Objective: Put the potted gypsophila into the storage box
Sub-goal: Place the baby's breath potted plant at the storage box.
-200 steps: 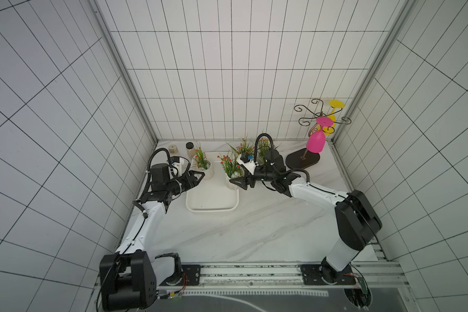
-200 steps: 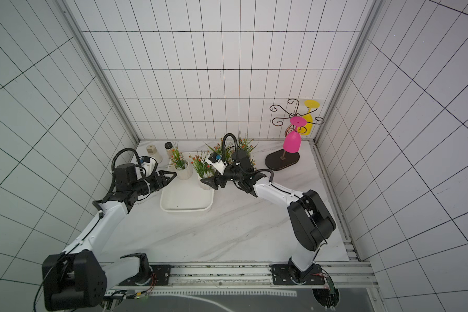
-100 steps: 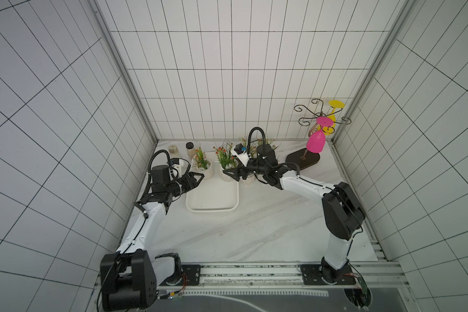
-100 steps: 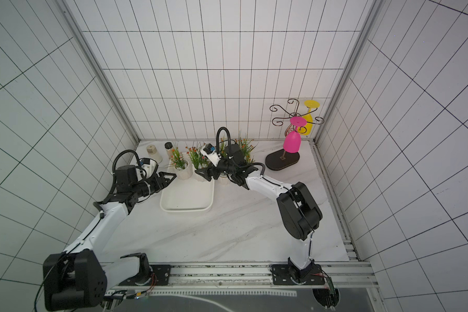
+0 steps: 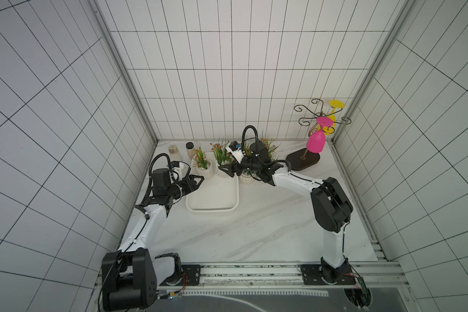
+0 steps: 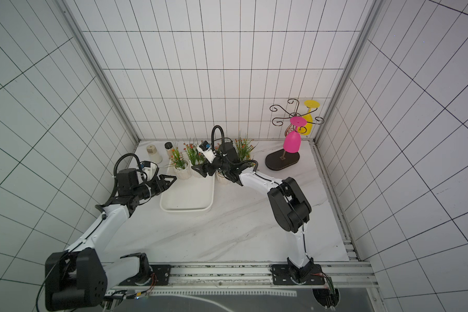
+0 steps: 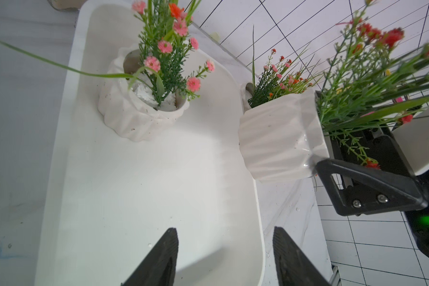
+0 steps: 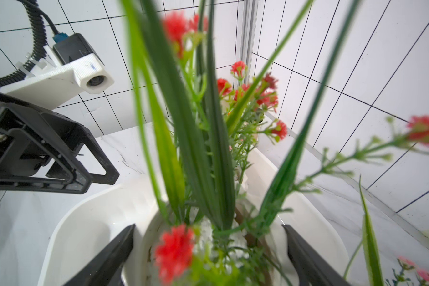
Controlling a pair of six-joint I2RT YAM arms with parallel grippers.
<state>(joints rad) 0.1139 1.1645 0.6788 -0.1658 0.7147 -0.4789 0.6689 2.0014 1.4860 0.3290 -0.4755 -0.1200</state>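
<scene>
Potted gypsophila [image 7: 275, 138] is clamped at its white ribbed rim by the right pincer [image 8: 208, 227], over the far right corner of the storage box [image 7: 146, 198]. Whether its base touches the box's rim cannot be told. In the left wrist view it tilts, mouth and sprigs leaning toward the right arm. A second pot [image 7: 134, 116] stands upright inside the box's far left corner. The left pincer [image 7: 225, 230], fingers apart and empty, hovers at the box's left edge, above the marbled worktop [image 5: 254, 229].
</scene>
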